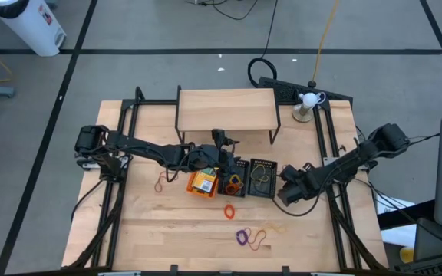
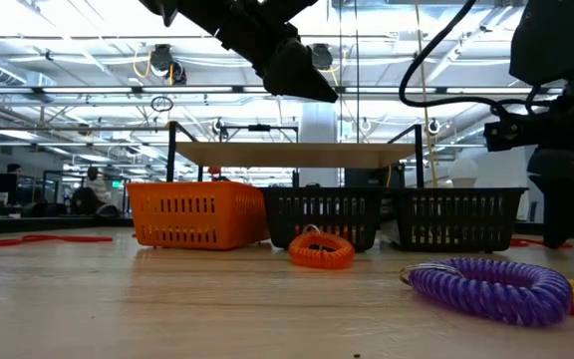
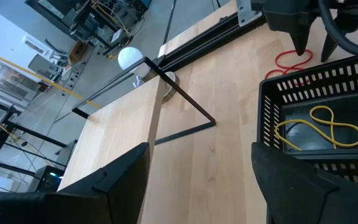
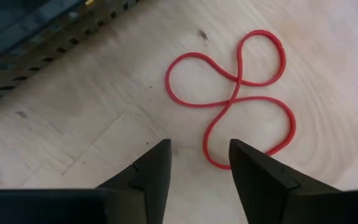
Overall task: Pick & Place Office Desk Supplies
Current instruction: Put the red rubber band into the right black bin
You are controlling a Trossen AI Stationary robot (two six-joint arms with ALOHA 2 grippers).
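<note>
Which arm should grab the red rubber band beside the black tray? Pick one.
Right. The right gripper hangs open directly over the red rubber band; the left gripper is at the trays, farther off.

One camera is hanging overhead, looking straight down on the whole pale wooden table [image 1: 175, 230]. Another is sitting at tabletop level, facing across three small rectangular trays [image 2: 322, 217] into the room. The left wrist camera is looking close over a black mesh tray [image 3: 328, 99]; the right one is peering closely down at a red rubber-band loop [image 4: 241, 99]
</note>
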